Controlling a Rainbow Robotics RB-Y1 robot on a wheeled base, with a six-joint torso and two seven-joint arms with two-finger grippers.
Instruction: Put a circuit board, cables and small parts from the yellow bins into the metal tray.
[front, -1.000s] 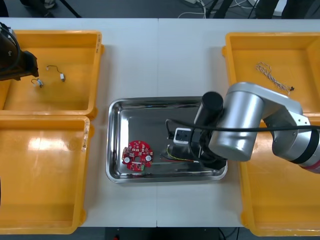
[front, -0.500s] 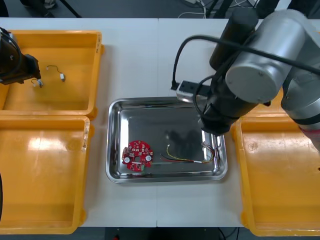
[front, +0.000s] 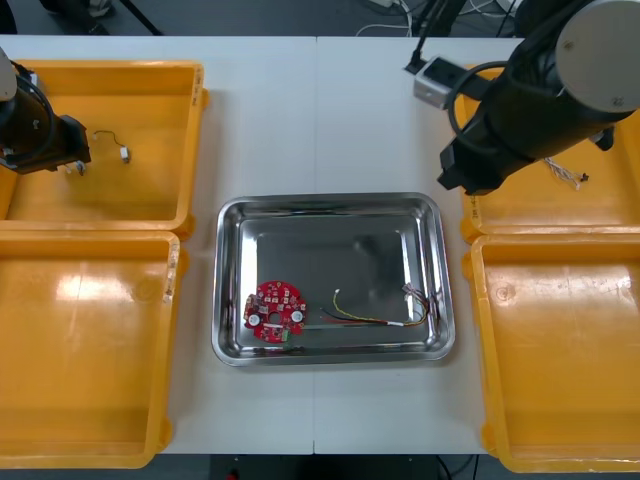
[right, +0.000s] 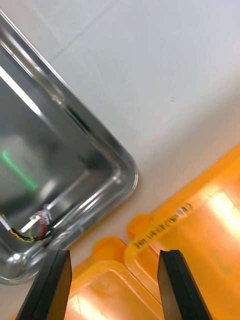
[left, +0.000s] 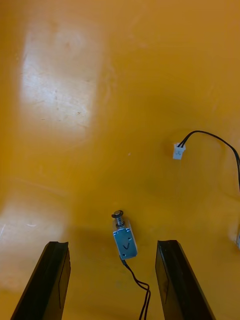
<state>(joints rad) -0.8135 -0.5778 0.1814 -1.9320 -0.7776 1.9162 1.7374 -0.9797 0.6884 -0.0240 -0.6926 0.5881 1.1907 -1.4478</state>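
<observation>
The open left gripper (left: 112, 246), over the small part (left: 124, 244) in the table's far-left bin (front: 110, 67), might pinch only its wire (left: 138, 286). The right gripper (right: 115, 254) is open by the tray's (front: 330, 198) far-right corner.

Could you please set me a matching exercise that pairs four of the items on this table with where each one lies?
Things:
1. round red circuit board
2. red and yellow cable
3. twisted cable
4. small metal part

Places:
A. far right yellow bin
B. metal tray, right half
C. far left yellow bin, under the open left gripper
D. metal tray, near-left part

Pairs: 1-D, 2-B, 3-A, 4-C.

The right gripper hangs open near the tray's far right corner.
</observation>
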